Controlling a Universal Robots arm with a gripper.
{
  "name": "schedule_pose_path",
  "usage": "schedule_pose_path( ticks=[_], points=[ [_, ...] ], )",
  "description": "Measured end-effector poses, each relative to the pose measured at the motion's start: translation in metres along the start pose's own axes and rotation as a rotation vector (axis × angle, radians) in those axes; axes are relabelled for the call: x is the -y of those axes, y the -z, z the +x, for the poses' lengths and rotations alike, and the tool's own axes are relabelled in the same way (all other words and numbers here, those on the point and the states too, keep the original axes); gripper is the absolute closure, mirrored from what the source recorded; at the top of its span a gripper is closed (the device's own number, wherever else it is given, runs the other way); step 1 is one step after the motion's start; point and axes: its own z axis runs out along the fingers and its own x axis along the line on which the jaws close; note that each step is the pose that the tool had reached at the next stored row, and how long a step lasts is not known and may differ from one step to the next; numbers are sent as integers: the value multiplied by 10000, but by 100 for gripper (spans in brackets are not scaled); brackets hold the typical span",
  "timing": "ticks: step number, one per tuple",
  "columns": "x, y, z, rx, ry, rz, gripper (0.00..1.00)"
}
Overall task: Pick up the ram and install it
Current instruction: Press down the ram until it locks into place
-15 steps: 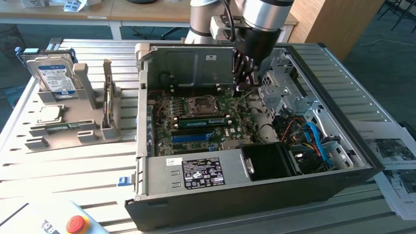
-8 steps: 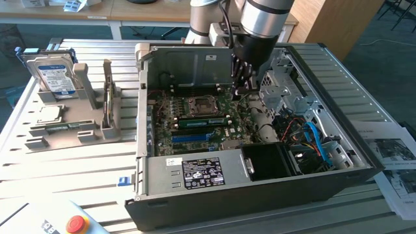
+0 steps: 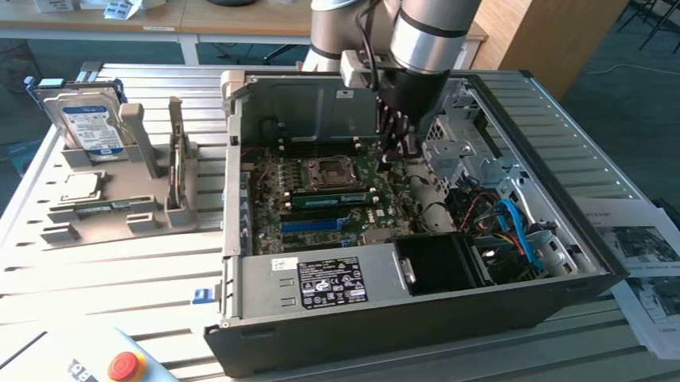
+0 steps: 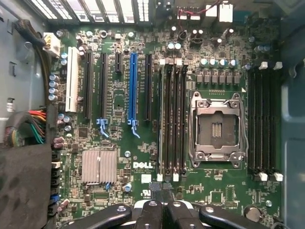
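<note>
my gripper (image 4: 160, 210) pinched shut, empty, hovering inside computer case (image 3: 425, 314) right over motherboard (image 4: 143, 143). ram (image 3: 330, 200) seated flat in slot beside processor socket (image 4: 217, 128), looks installed.

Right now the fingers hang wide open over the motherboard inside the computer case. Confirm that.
Not quite: the fingers are shut, not wide open, as the wrist view shows. They do hang over the motherboard inside the computer case.
</note>
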Motion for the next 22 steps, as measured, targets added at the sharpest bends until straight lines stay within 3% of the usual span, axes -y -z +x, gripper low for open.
schedule_pose_path(
  ticks=[22],
  points=[
    [2,-373,2,0,-29,19,90]
  ],
)
